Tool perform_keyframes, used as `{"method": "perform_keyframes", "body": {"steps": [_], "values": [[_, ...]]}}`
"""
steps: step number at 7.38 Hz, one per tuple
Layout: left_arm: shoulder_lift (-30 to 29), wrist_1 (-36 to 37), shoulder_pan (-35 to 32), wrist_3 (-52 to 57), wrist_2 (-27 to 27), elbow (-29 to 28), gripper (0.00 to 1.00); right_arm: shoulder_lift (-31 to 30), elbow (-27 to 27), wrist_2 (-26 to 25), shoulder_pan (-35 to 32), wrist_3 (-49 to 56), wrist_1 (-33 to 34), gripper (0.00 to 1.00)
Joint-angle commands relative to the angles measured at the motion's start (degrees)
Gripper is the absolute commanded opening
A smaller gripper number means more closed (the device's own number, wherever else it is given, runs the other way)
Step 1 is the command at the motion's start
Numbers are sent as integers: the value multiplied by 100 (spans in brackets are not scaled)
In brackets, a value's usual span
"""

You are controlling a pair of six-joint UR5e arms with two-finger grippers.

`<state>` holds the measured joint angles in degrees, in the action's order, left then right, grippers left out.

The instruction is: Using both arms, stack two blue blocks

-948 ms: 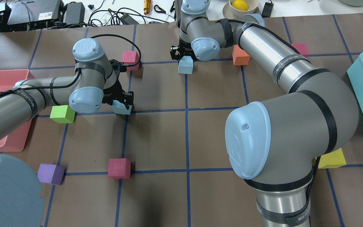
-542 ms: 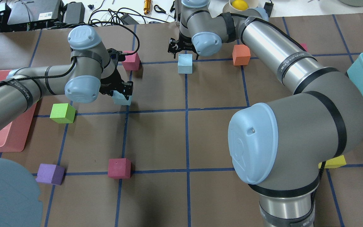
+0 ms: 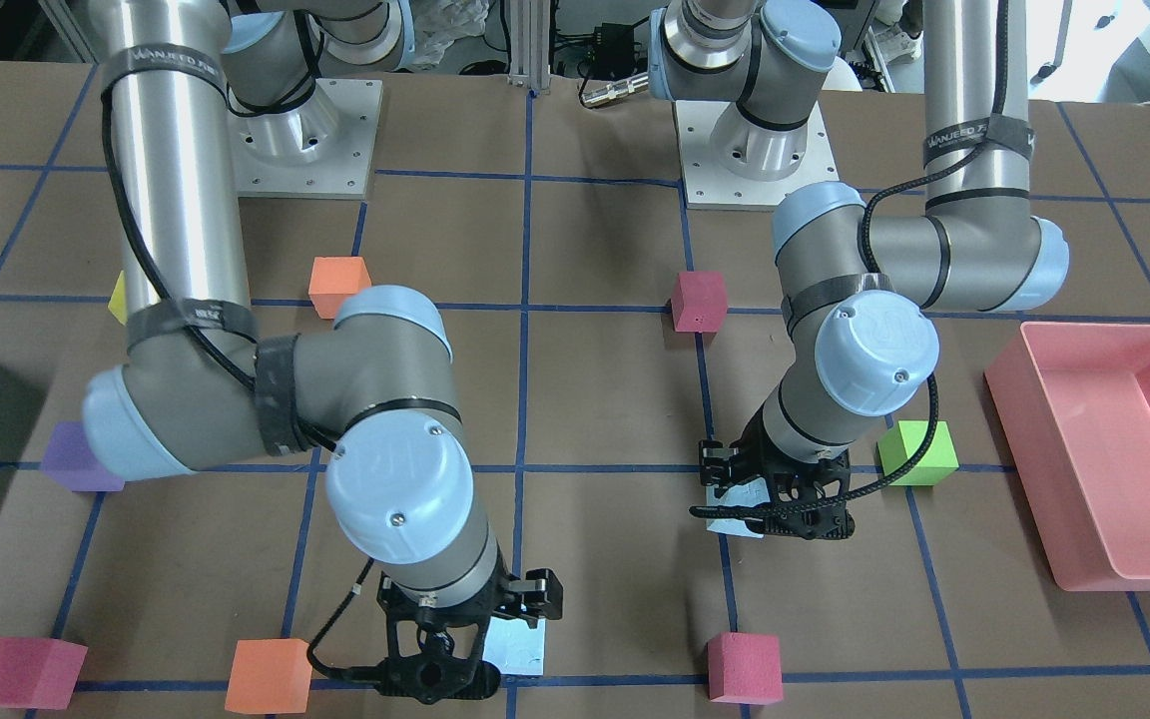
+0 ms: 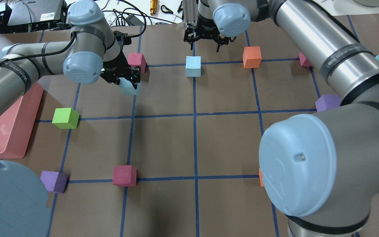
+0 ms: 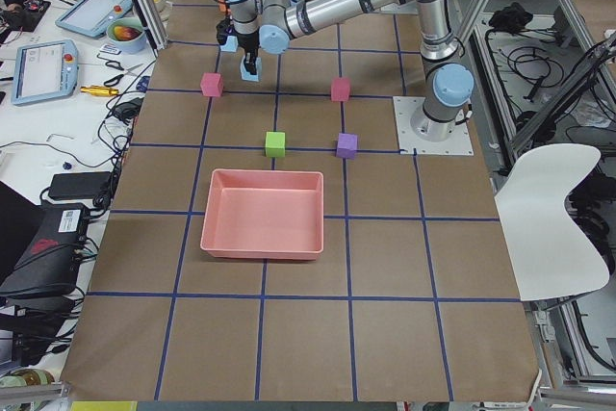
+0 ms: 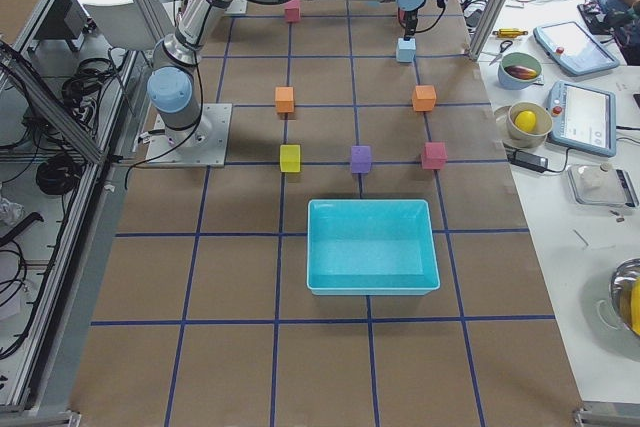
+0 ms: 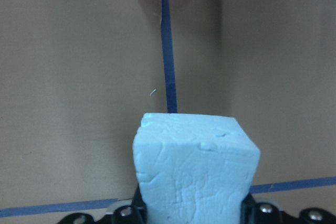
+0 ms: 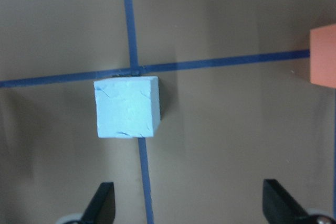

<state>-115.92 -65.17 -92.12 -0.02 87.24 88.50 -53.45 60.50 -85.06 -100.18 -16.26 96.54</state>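
The left fingers (image 4: 137, 76) are clenched on one blue block (image 4: 129, 89). A moment ago that block was lower and nearer the robot, by the tape line; now it hangs clear of the desk (image 4: 163, 144), carried up and outward to just short of the red cube (image 4: 137, 62), and the left wrist view shows bare desk beneath it. Farther out, the second blue block (image 4: 193, 66) stands alone on a tape crossing, in the same spot as a second ago. The right fingers (image 8: 101, 204), which straddled it then, have let go and risen, and now hang spread wide and empty above and beyond it. I judge the base block is placed and freed and the right arm's share done; what remains is for the left arm to bring its block across and set it squarely on top
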Motion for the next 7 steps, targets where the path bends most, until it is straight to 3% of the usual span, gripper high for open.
{"method": "perform_keyframes", "body": {"steps": [1,4,7], "values": [[-394,-231,-314,-988,-22,-821,9,-1118,669,-141,471,1116,-1047,100],[-1158,-321,-876,-1895,-189,-1929,8,-2859,2199,-248,920,1756,-1093,100],[-1801,-593,-1237,-1932,-163,-2880,8,-3092,2361,-310,895,1776,-1261,100]]}}
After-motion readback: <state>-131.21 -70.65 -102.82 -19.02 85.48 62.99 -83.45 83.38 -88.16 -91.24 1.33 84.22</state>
